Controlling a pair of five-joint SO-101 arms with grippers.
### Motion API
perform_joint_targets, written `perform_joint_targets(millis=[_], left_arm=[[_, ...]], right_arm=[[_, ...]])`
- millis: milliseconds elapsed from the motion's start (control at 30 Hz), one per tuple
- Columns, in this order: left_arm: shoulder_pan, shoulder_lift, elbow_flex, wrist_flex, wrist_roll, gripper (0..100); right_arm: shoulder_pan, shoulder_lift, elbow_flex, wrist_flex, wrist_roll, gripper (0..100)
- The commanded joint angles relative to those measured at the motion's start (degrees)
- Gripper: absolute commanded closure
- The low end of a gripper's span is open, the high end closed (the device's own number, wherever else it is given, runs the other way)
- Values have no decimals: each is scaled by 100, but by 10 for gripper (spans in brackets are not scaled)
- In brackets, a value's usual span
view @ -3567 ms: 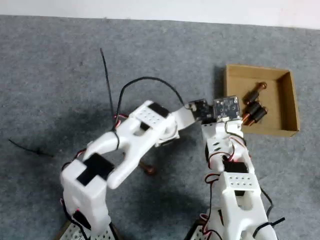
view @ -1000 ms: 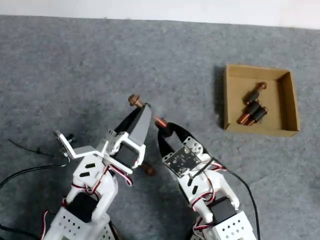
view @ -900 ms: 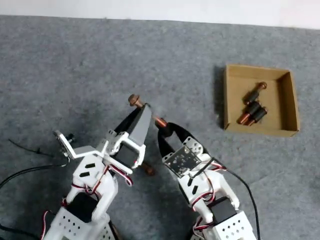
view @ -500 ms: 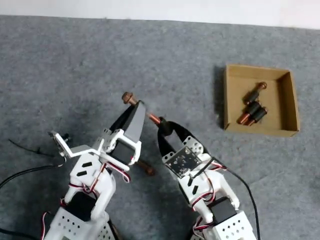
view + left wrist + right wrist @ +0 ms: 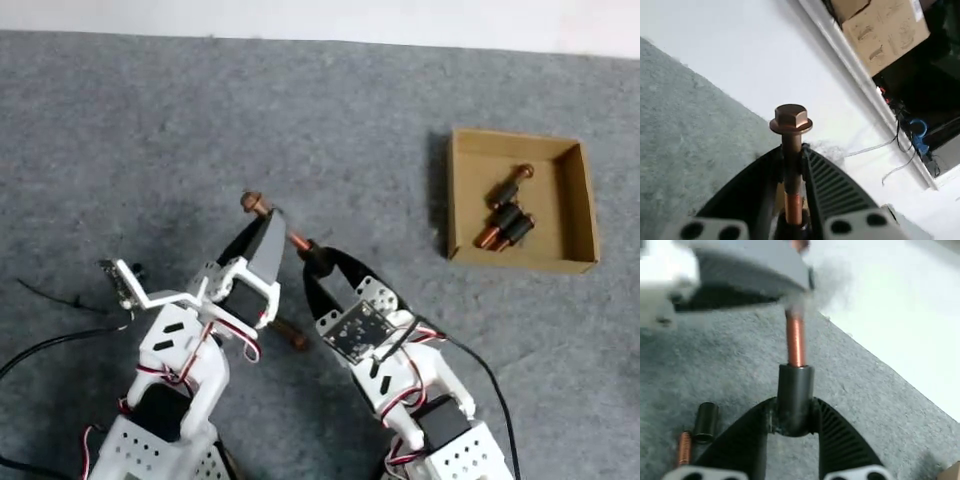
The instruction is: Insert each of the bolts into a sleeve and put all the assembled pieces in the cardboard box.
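Here, bolt (image 5: 795, 337) meeting sleeve (image 5: 795, 395), loose sleeve (image 5: 706, 422) (right wrist view)

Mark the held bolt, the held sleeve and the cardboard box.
bolt (image 5: 791, 119): left wrist view, on its hex head.
sleeve (image 5: 795, 390): right wrist view, on the middle of its black wall.
box (image 5: 475, 175): high view, on a bare part of its floor.

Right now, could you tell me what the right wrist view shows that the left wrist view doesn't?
Particular to the right wrist view: a loose sleeve and a loose bolt on the carpet. Particular to the left wrist view: the held bolt's hex head above the left gripper. Shared: that bolt's copper shank, the black sleeve in the right gripper and the carpet.
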Motion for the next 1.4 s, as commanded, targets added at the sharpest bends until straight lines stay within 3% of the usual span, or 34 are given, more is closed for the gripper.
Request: perform_joint_targets(millis=[0, 433, 600, 767, 867, 1067, 1200, 1367], left_arm=[[-13, -84, 119, 132, 53, 993], [22, -101, 119, 932, 18, 993], [523, -127, 119, 1468, -712, 991], [629, -127, 119, 1556, -844, 986], [629, -84, 119, 1600, -844, 902], [884, -127, 75, 2268, -853, 606], [259, -127, -136, 2286, -747, 575], [-1147, -127, -567, 2303, 308, 575]], right_arm=[[-75, -92, 919, -251, 53, 993], [-101, -92, 831, -251, 53, 993], [-101, -92, 822, -251, 53, 993], [-101, -92, 831, -251, 53, 993], [-92, -92, 822, -251, 53, 993], [-84, -92, 822, -215, 53, 993], [215, -92, 822, -215, 53, 993], [549, -92, 822, -233, 26, 993]])
